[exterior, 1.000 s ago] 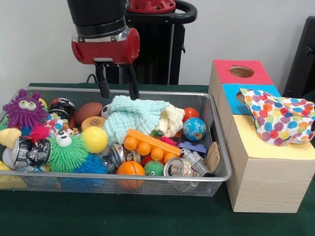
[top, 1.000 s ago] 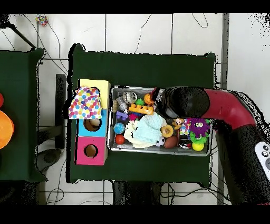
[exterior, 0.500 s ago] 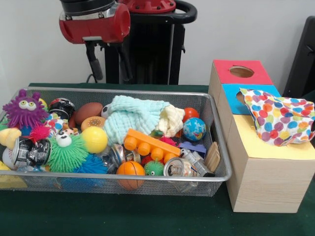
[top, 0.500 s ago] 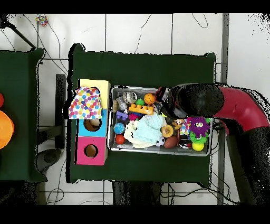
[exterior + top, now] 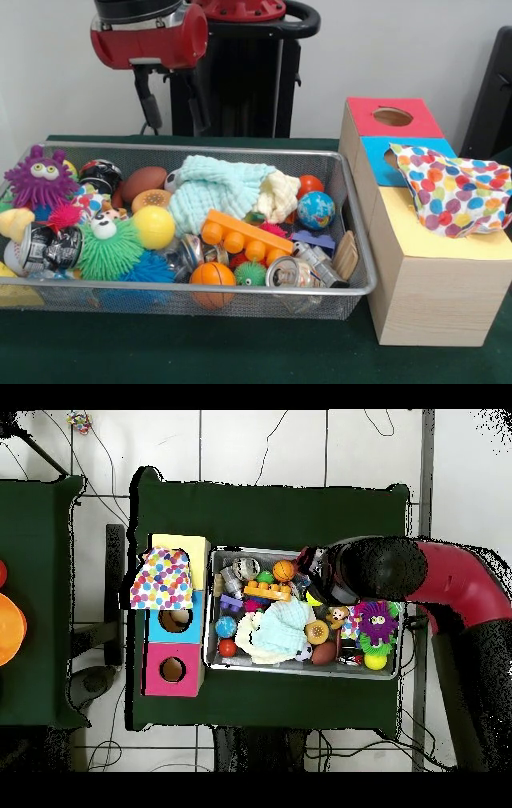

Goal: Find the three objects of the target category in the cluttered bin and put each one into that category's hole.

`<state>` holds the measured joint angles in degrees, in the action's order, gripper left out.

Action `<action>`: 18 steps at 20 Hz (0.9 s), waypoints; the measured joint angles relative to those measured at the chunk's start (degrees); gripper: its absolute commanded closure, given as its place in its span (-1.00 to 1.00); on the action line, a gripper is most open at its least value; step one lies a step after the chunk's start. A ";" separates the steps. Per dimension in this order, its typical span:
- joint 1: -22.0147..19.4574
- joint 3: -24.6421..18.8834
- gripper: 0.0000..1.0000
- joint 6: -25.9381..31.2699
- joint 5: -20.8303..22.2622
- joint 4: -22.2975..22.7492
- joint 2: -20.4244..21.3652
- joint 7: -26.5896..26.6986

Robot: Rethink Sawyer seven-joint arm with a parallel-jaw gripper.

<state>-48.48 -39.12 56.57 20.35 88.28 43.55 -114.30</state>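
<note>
Hovering gripper (image 5: 173, 116) empty above bin (image 5: 352, 240), fingers apart.

You see even, diffuse indoor light; soft shadows lie under the wire bin (image 5: 352, 240); the crushed cans (image 5: 290, 272) glint faintly.

Your dark green table (image 5: 240, 352), wire mesh bin (image 5: 352, 240) resting on it, wooden sorting box (image 5: 424, 296) just beside the bin.
</note>
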 measured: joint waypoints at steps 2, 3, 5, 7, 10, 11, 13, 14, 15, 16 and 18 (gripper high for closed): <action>0.01 0.01 -1.00 0.01 0.20 -0.63 -0.61 0.00; 0.01 0.01 -1.00 0.01 0.21 -0.87 -0.90 0.00; 0.01 0.00 -1.00 0.00 0.21 -1.68 -2.03 0.00; 0.01 -0.03 -1.00 0.01 0.29 -2.70 -3.96 0.12; 0.01 -0.06 -1.00 0.17 0.36 -3.51 -5.55 0.45; 0.01 -0.06 -1.00 0.23 0.38 -3.68 -5.86 0.54; 0.01 -0.06 -1.00 0.40 0.46 -4.24 -6.79 0.77; 0.01 -0.07 -1.00 0.51 0.51 -4.80 -7.52 0.83; 0.01 -0.06 -1.00 0.56 0.52 -5.01 -7.77 0.83; -0.01 -0.07 -1.00 0.59 0.53 -5.14 -7.93 0.86; -0.08 -0.17 -1.00 0.65 0.55 -5.45 -8.36 0.97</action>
<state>-48.56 -39.29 57.22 20.91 82.83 35.20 -113.33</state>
